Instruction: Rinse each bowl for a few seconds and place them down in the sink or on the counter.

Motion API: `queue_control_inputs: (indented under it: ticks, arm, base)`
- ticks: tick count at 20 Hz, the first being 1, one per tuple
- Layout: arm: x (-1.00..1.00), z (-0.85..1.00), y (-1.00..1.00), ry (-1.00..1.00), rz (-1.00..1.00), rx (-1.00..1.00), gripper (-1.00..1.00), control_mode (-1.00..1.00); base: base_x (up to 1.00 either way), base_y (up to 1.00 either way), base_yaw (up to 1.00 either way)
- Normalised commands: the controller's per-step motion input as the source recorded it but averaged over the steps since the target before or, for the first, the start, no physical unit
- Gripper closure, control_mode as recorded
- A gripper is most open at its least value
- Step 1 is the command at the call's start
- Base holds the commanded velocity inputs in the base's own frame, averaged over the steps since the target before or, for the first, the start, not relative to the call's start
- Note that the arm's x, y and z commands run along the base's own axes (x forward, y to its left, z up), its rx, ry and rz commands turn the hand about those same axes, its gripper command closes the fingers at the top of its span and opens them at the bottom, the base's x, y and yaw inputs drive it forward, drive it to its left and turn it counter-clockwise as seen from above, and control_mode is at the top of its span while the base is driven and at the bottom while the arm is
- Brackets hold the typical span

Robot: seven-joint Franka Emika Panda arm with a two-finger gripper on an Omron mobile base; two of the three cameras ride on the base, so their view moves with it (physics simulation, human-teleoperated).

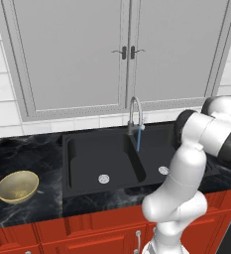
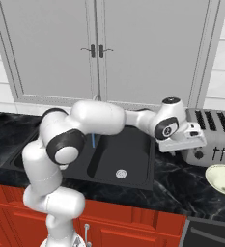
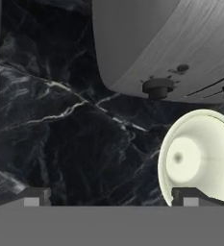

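Note:
The pale cream bowl (image 3: 196,158) lies on the black marble counter (image 3: 70,134), empty, at the lower right of the hand view. My gripper (image 3: 111,199) hangs open above the bare counter, its right fingertip (image 3: 190,197) in front of the bowl's near rim, and nothing sits between the fingers. In the right base view my hand (image 2: 184,135) is stretched out right of the sink (image 2: 133,154), with the cream bowl (image 2: 222,179) further right near the edge. The tan-gold bowl (image 1: 18,187) rests on the counter left of the sink (image 1: 87,158).
A thin blue stream of water (image 1: 139,142) runs from the steel faucet (image 1: 135,114) into the sink. A silver toaster (image 2: 213,137) stands just behind my hand, and its side (image 3: 156,43) looms close above the bowl. Grey cabinet doors (image 1: 127,54) rise behind the sink.

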Motion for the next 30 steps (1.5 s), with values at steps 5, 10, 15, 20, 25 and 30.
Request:
queue_control_inputs:
  ticks: [5,10,15,20,25,30]
  arm:
    - [-0.17,-0.21,-0.1,0.0,0.04,0.0,-1.0,-1.0]
    - [-0.11,-0.18,-0.14,0.0,0.04,0.0,-1.0,-1.0]
    - [0.0,-0.12,-0.18,0.0,0.05,0.0,-1.0,-1.0]
    - [0.0,-0.08,-0.21,0.0,0.05,0.0,-1.0,-1.0]
    - [-0.02,-0.07,-0.24,0.0,0.05,0.0,-1.0,-1.0]
    - [0.0,-0.09,-0.19,0.0,0.03,0.0,-1.0,-1.0]
  base:
    - [0.0,0.0,0.0]
    - [0.0,0.0,0.0]
    - [0.0,0.0,0.0]
    - [0.0,0.0,0.0]
    - [0.0,0.0,0.0]
    - [0.0,0.0,0.0]
